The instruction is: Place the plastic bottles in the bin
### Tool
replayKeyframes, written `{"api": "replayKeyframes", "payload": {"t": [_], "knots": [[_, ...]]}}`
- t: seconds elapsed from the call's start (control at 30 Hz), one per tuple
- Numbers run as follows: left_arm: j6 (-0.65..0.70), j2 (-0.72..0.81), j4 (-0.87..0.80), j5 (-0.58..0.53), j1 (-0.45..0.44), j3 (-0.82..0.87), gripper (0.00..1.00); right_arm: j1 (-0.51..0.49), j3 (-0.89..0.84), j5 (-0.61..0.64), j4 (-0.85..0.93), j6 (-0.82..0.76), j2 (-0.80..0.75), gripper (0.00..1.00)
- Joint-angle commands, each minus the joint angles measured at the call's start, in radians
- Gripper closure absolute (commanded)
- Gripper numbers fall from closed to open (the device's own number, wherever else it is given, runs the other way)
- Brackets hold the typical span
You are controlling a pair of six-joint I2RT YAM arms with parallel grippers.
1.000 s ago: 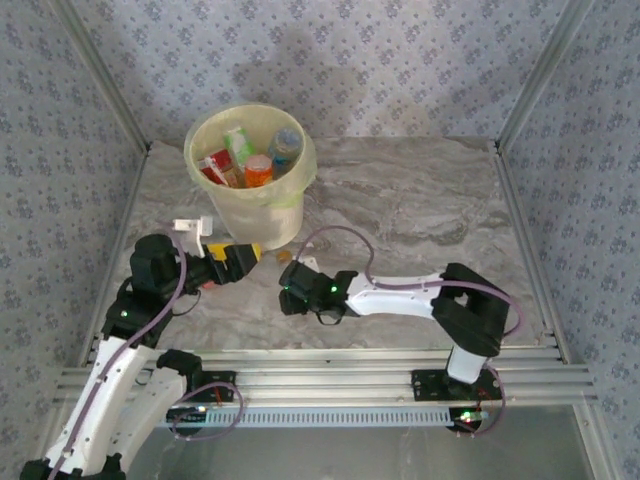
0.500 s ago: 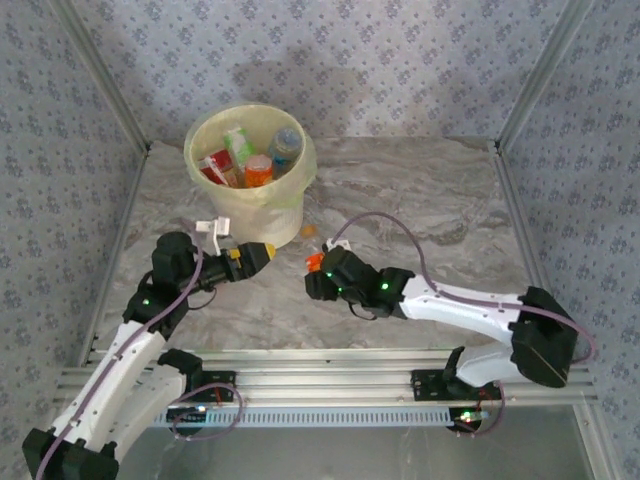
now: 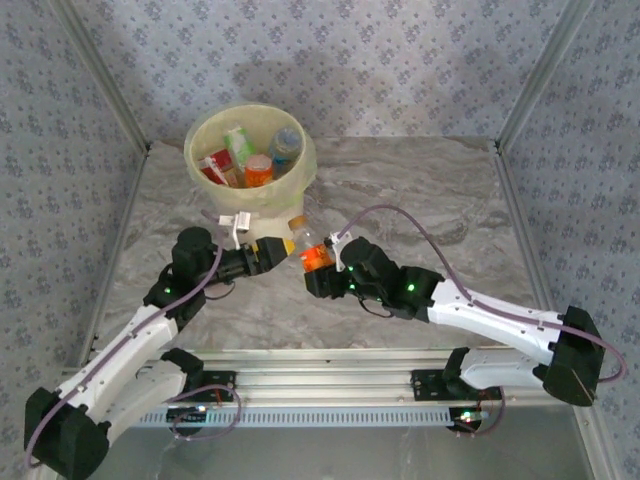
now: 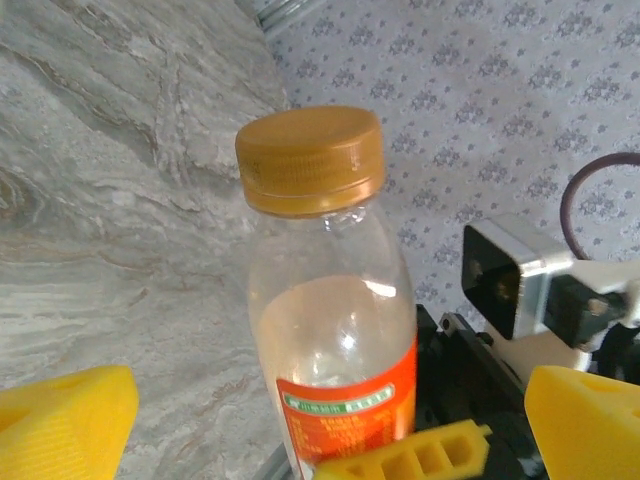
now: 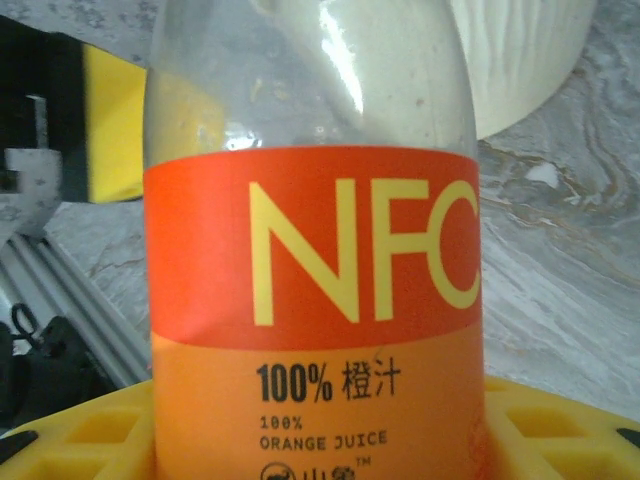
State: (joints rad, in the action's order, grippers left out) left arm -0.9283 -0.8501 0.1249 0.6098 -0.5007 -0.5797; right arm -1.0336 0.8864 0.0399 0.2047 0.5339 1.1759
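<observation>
A clear plastic bottle [image 3: 308, 247] with an orange label and a brown-orange cap [image 4: 310, 160] is held upright above the table, just in front of the bin [image 3: 275, 210]. My right gripper [image 3: 318, 268] is shut on its lower body; its yellow fingers [image 5: 80, 432] flank the "NFC" label [image 5: 310, 250]. My left gripper [image 3: 272, 253] stands open, its yellow fingers [image 4: 62, 420] wide on either side of the bottle without touching it. Several more bottles [image 3: 258, 170] lie inside the cream bin.
The bin's pale wall [image 5: 520, 60] rises right behind the held bottle. Grey marble table [image 3: 420, 200] stretches to the right and back. Aluminium frame posts [image 3: 520, 100] edge the table, and a rail [image 3: 330, 385] runs along the near edge.
My right arm has risen and moved slightly forward and right, carrying the bottle up to the front of the bin. My left arm has stretched right until its open jaws bracket the bottle.
</observation>
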Motion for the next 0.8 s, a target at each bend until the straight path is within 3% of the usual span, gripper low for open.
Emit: {"api": "replayKeyframes", "payload": {"t": [0.0,0.37,0.77], "knots": [[-0.032,-0.032,0.114,-0.003,-0.027,-0.033,0.02,-0.003,0.044,-0.057,-0.038,-0.039,-0.021,0.48],[-0.069,-0.089,0.207,-0.011,-0.089,-0.035,0.1,-0.007,0.057,-0.1,-0.054,-0.065,0.007,0.48],[-0.065,-0.065,0.187,-0.022,-0.096,-0.047,0.35,-0.005,0.069,-0.109,-0.049,-0.081,0.03,0.46]]}}
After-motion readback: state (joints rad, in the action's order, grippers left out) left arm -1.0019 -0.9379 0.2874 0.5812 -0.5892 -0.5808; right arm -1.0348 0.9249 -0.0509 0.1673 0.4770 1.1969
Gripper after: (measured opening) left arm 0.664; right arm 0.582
